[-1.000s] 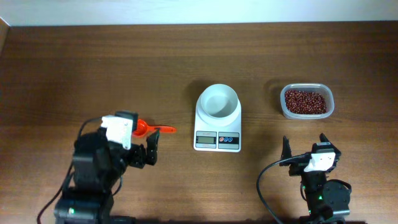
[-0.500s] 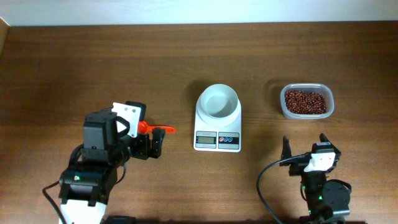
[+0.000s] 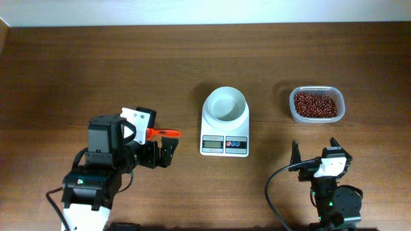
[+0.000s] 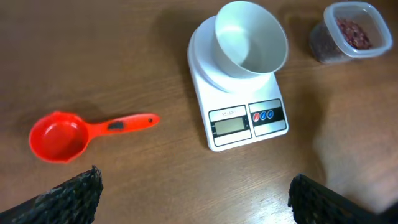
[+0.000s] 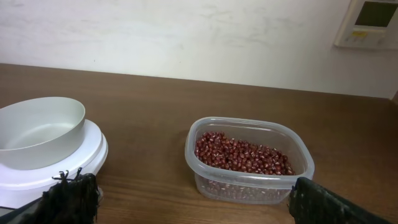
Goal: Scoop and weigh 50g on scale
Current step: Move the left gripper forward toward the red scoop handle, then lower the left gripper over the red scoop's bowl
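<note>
Items on table: scale, scoop, tub; both claws spread wide, gripping nothing.
Scale: white, rectangular, mid-table, grey display with red and blue buttons on its near edge, round white bowl seated on its platform. Scoop: orange-red, lying flat to the left of the scale and apart from it, handle pointing toward the scale; from overhead its cup is hidden under the left arm. Tub: clear plastic, right of the scale and well apart, holding red-brown beans. Left claw: just on the near side of the scoop handle, fingers far apart, not touching it. Right claw: by the near table edge, on the near side of the tub, fingers far apart.
</note>
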